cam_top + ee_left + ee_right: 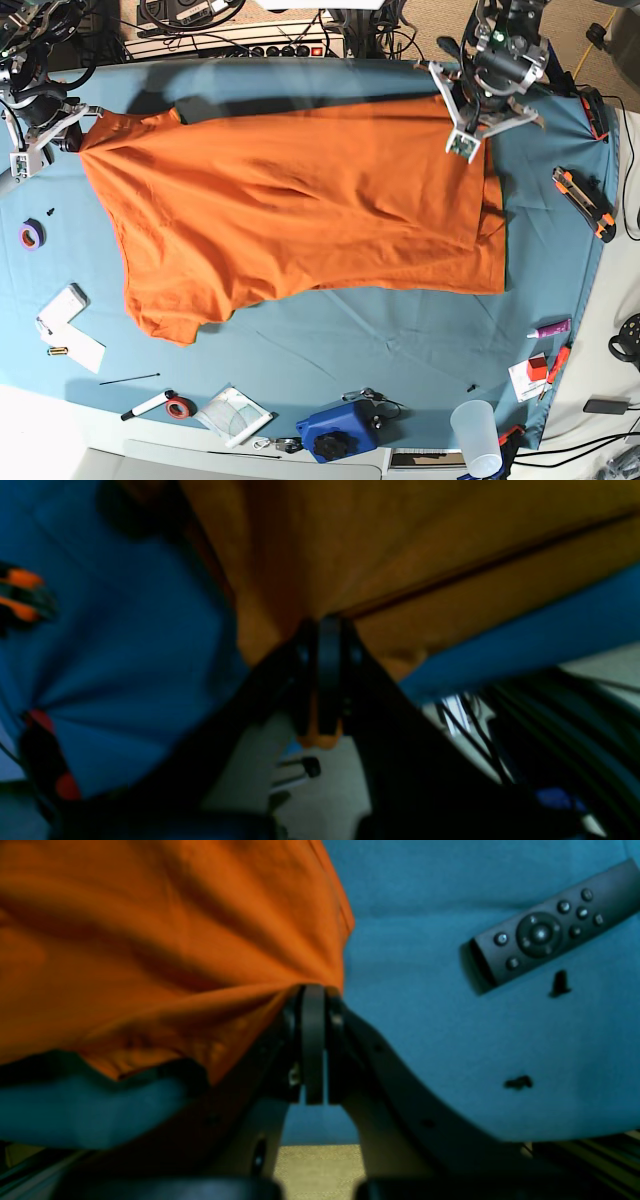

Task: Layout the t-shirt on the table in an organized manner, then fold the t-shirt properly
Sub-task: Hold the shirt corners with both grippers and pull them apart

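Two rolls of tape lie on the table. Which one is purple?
The purple tape roll lies alone at the table's left edge; the other, the red tape roll, touches a marker near the front.

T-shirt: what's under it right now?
Under the t-shirt only the teal cloth of the table shows around its edges. Whatever lies beneath the fabric's middle is covered and cannot be seen.

The overhead view is showing bright, even light, with glare washing out the white table [40, 440] edge at lower left. Both wrist views are looking dim and soft. The left wrist view is blurring heavily, smearing the t-shirt [400, 545]. The right wrist view is rendering a remote control [550, 930] slightly out of focus.
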Controlling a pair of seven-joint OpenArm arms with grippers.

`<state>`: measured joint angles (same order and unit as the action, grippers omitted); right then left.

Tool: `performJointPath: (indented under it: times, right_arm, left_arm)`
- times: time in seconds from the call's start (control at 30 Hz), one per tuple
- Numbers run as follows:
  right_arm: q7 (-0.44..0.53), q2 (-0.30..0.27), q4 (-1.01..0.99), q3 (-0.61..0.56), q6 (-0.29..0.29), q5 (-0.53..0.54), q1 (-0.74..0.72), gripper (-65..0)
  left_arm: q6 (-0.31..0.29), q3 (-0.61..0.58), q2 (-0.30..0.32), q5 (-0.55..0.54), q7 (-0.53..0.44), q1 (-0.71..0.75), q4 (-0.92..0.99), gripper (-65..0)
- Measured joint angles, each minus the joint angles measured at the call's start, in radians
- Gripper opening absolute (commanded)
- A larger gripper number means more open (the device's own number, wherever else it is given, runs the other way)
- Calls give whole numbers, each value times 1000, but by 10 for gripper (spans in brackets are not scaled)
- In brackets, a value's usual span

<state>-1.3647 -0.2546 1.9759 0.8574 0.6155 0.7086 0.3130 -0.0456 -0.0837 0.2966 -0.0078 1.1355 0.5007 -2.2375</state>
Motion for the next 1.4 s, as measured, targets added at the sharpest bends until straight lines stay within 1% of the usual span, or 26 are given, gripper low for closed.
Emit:
performJointPath:
  times: [0.2, 0.4, 0.6, 0.77, 0.93, 1.0, 1.07, 1.13, 1.2, 1.23, 1.3, 1.33, 1.4]
  right_arm:
    - [15, 0, 0, 0, 0, 0, 0, -650]
    - [15, 0, 0, 0, 0, 0, 0, -650]
    - [-11, 0, 0, 0, 0, 2, 17, -650]
    - [2, 0, 0, 0, 0, 55, 69, -650]
    - [12, 5, 0, 0, 0, 60, 74, -650]
    - [11, 19, 0, 0, 0, 59, 75, -650]
    - [11, 31, 0, 0, 0, 60, 75, -650]
    - [11, 34, 0, 0, 0, 75, 75, -650]
    - [11, 33, 0, 0, 0, 95, 74, -650]
    - [11, 34, 0, 0, 0, 94, 74, -650]
    - [13, 34, 0, 0, 0, 94, 74, -650]
    - [18, 34, 0, 0, 0, 94, 74, -650]
    - [34, 33, 0, 0, 0, 105, 74, -650]
  left_arm:
    - [0, 0, 0, 8, 0, 40, 0, -650]
    - [0, 0, 0, 26, -37, 42, 0, -650]
    - [1, 0, 0, 27, -44, 42, 0, -650]
    - [0, 0, 0, 27, -44, 42, 0, -650]
    - [1, 0, 0, 27, -44, 42, 0, -650]
    - [1, 0, 0, 49, -44, 42, 0, -650]
    - [0, 0, 0, 93, -44, 42, 0, -650]
    - [2, 0, 0, 124, -44, 42, 0, -650]
    - [54, 0, 0, 134, -45, 42, 0, -650]
    - [69, 0, 0, 143, -44, 42, 0, -650]
    - [83, 0, 0, 152, -26, 42, 0, -650]
    - [99, 0, 0, 152, -4, 42, -1, -650]
    - [107, 0, 0, 153, 39, 42, -1, -650]
